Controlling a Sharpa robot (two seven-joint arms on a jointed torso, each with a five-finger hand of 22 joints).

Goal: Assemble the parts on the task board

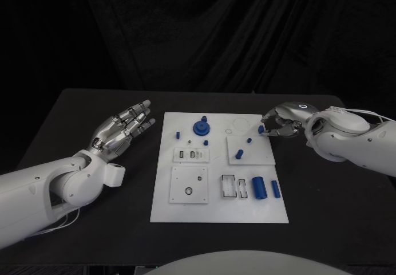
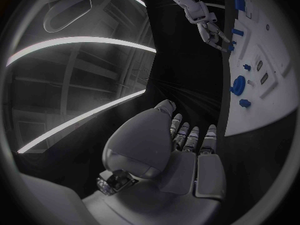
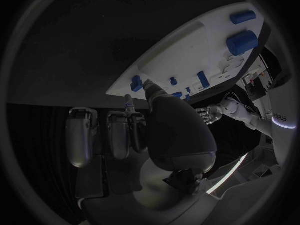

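Task board (image 1: 216,212); right hand (image 1: 276,123) seemingly pinches a part (image 1: 261,129).

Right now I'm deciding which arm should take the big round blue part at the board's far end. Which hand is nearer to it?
Left. The left hand hovers open off the board's left edge, roughly level with the round blue part. The right hand is at the board's far right corner, farther away.

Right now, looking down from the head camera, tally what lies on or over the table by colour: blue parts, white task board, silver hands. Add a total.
Blue parts: 9
Flat white task board: 1
Silver many-fingered hands: 2, the left hand and the right hand
Total: 12
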